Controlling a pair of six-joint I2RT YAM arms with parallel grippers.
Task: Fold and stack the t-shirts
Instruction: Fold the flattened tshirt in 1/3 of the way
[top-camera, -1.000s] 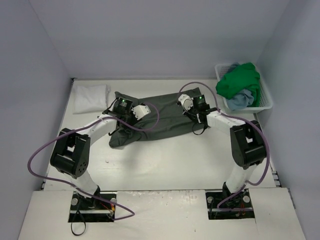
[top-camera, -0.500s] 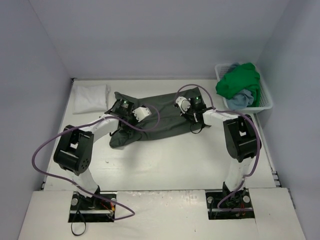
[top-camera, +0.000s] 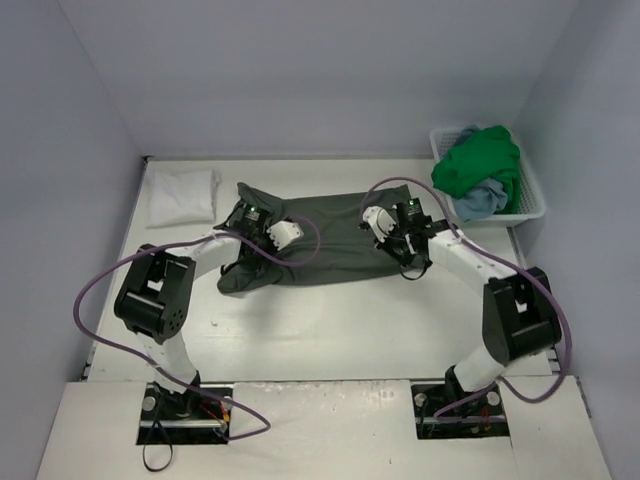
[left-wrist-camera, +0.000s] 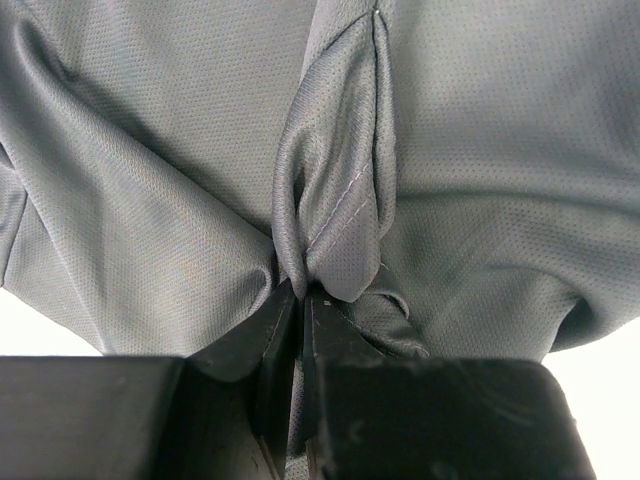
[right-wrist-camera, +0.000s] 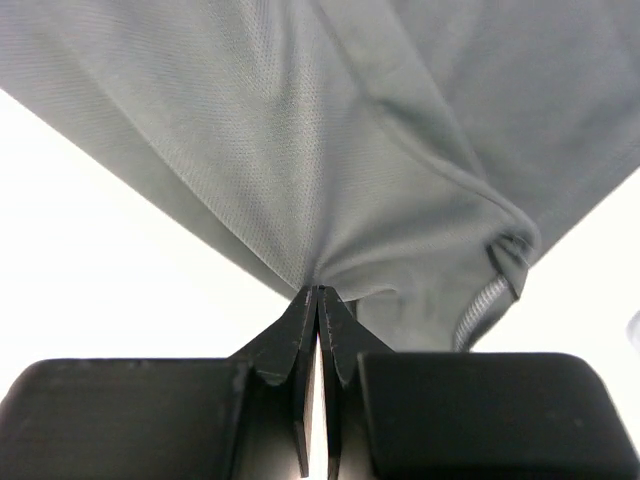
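A dark olive-grey t-shirt (top-camera: 325, 240) lies spread across the middle of the table. My left gripper (top-camera: 281, 234) is shut on a bunched fold of it (left-wrist-camera: 335, 200) near its left part, jaws pinching the cloth (left-wrist-camera: 300, 292). At the shirt's right side my right gripper (top-camera: 377, 222) is shut on a pinch of the cloth (right-wrist-camera: 350, 130), with the fabric pulled up to its tips (right-wrist-camera: 318, 291). A folded white t-shirt (top-camera: 182, 195) sits at the far left. A bright green t-shirt (top-camera: 482, 160) and a light blue one (top-camera: 478, 200) are heaped in the basket.
The white slatted basket (top-camera: 532, 195) stands at the back right corner by the wall. Purple cables loop over both arms. Walls close in the table on the left, back and right.
My left gripper has closed onto a fold of the olive-grey shirt. The right arm's elbow has swung out to the right, drawing its gripper and the cloth slightly nearer.
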